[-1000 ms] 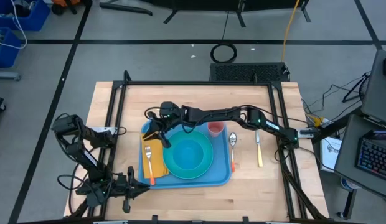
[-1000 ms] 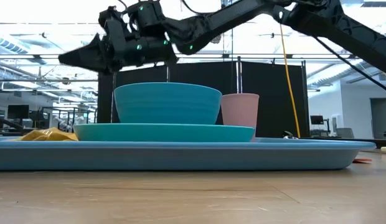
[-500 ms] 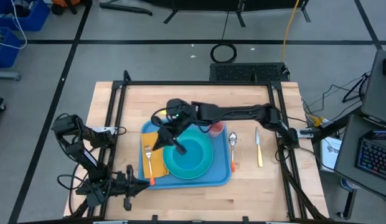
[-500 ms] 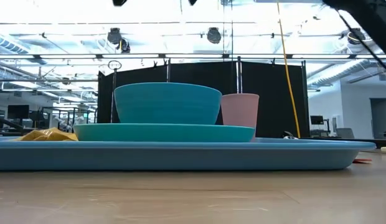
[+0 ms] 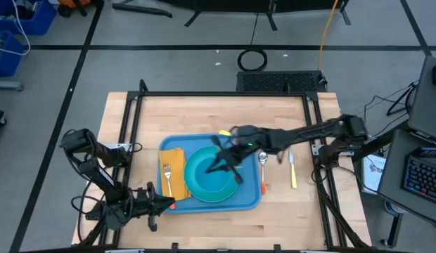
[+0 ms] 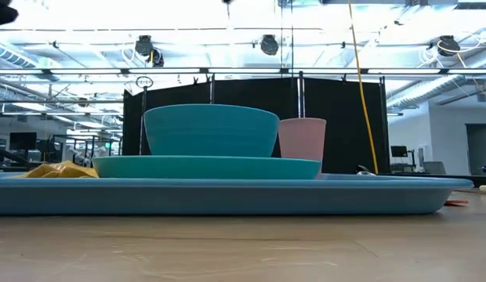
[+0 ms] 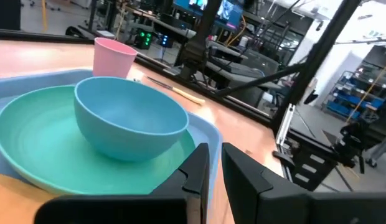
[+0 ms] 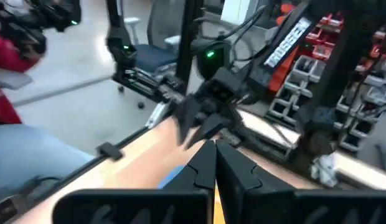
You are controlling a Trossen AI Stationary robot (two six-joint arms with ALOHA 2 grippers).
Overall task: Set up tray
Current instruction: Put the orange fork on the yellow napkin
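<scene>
While the tray (image 5: 207, 202) lies on the table (image 5: 225, 116) carrying a napkin (image 5: 177, 169), fork (image 5: 167, 180), plate (image 5: 197, 190), bowl (image 6: 211, 130) and cup (image 6: 302, 137), the right gripper (image 5: 219, 165) hangs above the bowl, jaws closed and empty; the left gripper (image 5: 162, 204) sits at the tray's near-left corner, fingers a narrow gap apart, holding nothing

Bright overhead lamps behind the bowl (image 6: 211, 130) wash out the ceiling in the low view. The right wrist view is smeared, probably by motion blur. Near the tray (image 5: 254, 200), shadows are soft.
</scene>
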